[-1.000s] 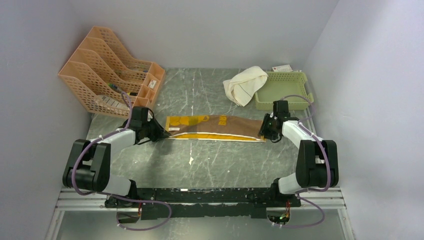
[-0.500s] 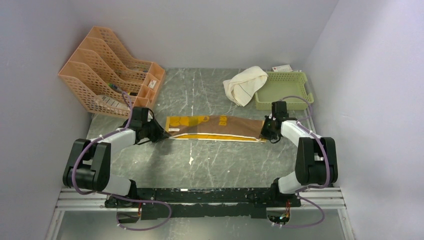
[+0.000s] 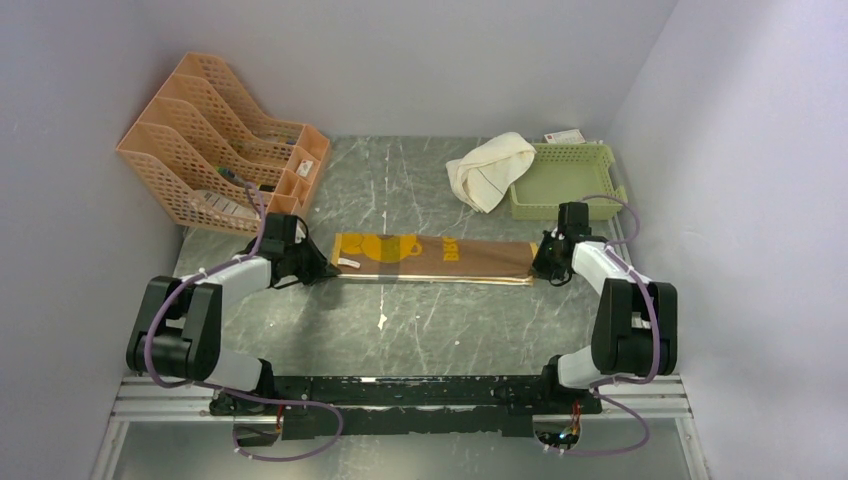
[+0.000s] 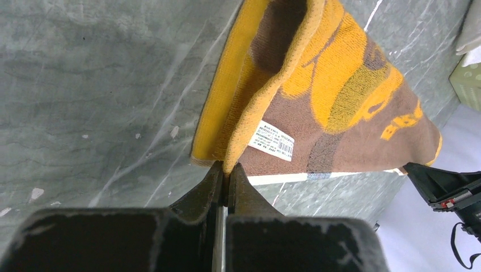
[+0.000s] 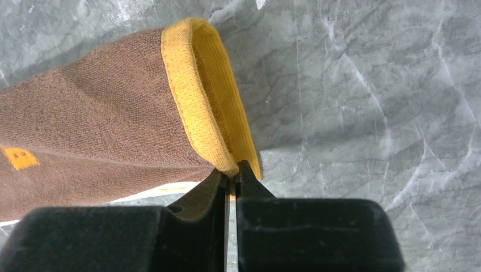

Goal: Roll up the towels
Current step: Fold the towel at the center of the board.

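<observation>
Mid-frame on the bench (image 3: 400, 320), the mustard-and-brown towel (image 3: 440, 258) lies folded lengthwise. It is pulled straight, probably for rolling, as the left fingers (image 4: 205, 190) and right fingers (image 5: 209, 187) each clench one end. The cream towel (image 3: 488, 168) sits bunched at upper right.

Illegible print on the label (image 4: 271, 140) of the mustard towel (image 4: 346, 96); orange rack (image 3: 200, 120) contents indistinct.

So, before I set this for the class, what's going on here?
Both arms are handling the mustard-yellow and brown towel, a long folded strip on the table. The left gripper is shut on its left end and the right gripper on its right end, stretching it between them. It is not yet rolled. The cream-white towel sits bunched at the far side against the green basket, untouched.
</observation>
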You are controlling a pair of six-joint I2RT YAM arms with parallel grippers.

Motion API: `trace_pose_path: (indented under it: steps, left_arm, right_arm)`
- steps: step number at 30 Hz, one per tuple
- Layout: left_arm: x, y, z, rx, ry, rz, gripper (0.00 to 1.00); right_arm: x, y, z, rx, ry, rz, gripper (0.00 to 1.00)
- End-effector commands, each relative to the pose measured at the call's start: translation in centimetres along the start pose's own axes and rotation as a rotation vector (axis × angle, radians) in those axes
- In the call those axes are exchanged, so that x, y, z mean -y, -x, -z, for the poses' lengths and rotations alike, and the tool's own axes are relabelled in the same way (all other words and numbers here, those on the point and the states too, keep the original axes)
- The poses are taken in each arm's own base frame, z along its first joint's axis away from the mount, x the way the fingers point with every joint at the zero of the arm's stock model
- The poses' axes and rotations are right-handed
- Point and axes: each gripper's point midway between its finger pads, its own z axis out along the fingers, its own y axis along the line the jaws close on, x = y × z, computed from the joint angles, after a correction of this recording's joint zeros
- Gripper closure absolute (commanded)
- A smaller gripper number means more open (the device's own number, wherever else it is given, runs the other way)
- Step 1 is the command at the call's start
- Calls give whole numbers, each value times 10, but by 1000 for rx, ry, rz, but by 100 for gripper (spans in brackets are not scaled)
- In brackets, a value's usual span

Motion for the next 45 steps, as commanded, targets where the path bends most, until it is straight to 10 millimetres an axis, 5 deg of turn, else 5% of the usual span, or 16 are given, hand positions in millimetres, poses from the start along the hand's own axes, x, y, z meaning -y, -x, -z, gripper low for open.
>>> trace_pose_path:
  steps: [1, 4, 11, 15, 23, 28, 36, 45]
  left_arm:
    - [-12, 6, -3, 14, 43, -3, 93]
    - [-14, 2, -6, -6, 37, -4, 87]
    - [-13, -2, -7, -43, 37, -24, 48]
    - [-8, 7, 1, -13, 51, -51, 46]
    - [21, 59, 51, 178, 107, -172, 43]
    - [61, 75, 83, 251, 10, -275, 31]
    - [149, 21, 65, 120, -409, -411, 31]
    - [173, -31, -4, -55, -532, -479, 41]
  right_arm:
    - [9, -2, -5, -18, -30, -4, 99]
    - [9, -4, -8, -29, -26, -4, 91]
    - [7, 8, 1, 15, -32, -10, 64]
    - [1, 25, 15, 91, -20, -27, 47]
    - [-10, 68, 69, 311, 1, -50, 42]
    - [-54, 78, 96, 406, 208, -11, 45]
    - [-145, 46, 83, 269, 639, 90, 57]
    - [-183, 23, 59, 152, 852, 60, 64]
